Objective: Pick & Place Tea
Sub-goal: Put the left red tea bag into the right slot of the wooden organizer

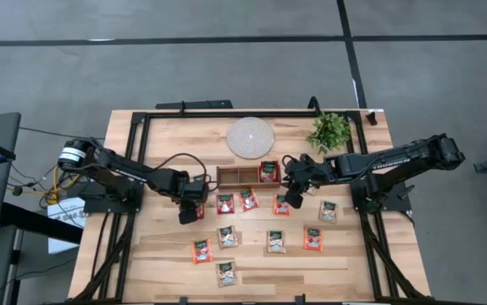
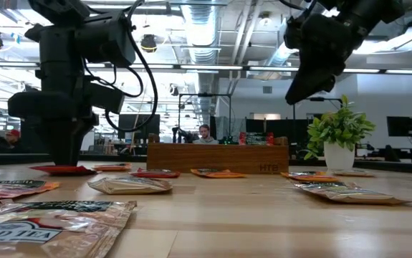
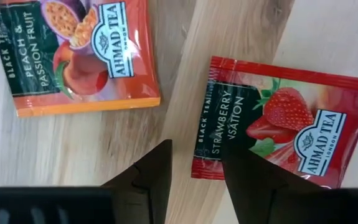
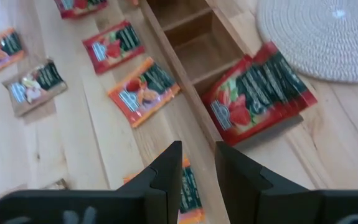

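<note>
Left gripper (image 1: pixel 190 212) low at centre-left of the high view, fingers (image 3: pixel 157 177) parted a little, empty, straddling the edge of a strawberry sachet (image 3: pixel 284 134) lying flat on the table (image 1: pixel 353 263). Right gripper (image 1: pixel 293 200) raised right of centre, fingers slightly apart, holding nothing. Tea sachets (image 1: pixel 251 233) scattered across the middle; red ones (image 4: pixel 259 93) stacked in the wooden tray (image 1: pixel 247 175), right-hand compartment.

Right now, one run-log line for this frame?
left gripper: open, low over red strawberry tea sachet | right gripper: open, empty, near brown wooden three-compartment tray | tray: red sachets in one end compartment
</note>
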Controlling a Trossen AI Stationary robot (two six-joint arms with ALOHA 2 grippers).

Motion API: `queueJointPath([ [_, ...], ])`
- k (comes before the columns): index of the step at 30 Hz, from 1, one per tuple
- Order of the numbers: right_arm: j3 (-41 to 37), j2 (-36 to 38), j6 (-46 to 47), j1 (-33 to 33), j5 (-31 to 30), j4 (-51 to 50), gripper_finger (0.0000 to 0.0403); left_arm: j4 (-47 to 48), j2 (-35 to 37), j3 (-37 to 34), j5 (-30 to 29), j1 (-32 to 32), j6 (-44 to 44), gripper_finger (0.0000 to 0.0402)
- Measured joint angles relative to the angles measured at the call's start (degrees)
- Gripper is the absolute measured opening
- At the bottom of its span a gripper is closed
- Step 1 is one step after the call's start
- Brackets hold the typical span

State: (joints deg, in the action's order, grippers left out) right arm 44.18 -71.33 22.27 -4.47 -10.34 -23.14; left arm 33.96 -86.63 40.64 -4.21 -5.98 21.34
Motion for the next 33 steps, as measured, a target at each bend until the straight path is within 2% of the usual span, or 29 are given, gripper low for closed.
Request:
queueJointPath([
  [6,0.0,0.0,-0.19,-0.27,-0.01,0.99,0.0086,-1.99,0.3,-2.73,3.47,0.11,2.12,0.0112],
  [13,0.0,0.0,-0.19,-0.52,0.06,1.38,0.0086,-2.23,0.26,-2.97,4.15,0.15,2.41,0.002],
  [15,0.0,0.0,-0.19,-0.54,0.06,1.36,0.0086,-2.39,0.26,-2.99,4.67,0.15,2.82,0.0006],
  [24,0.0,0.0,-0.19,-0.76,0.04,1.37,0.0086,-0.83,3.7,-3.55,7.69,0.01,7.45,0.0],
  [28,0.0,0.0,-0.22,-0.76,0.04,1.38,0.0086,3.27,8.33,-3.72,11.61,-0.17,10.64,0.0],
  [33,0.0,0.0,-0.25,-0.76,0.02,1.55,0.0086,6.01,14.47,-3.44,11.04,-0.38,14.25,0.0],
])
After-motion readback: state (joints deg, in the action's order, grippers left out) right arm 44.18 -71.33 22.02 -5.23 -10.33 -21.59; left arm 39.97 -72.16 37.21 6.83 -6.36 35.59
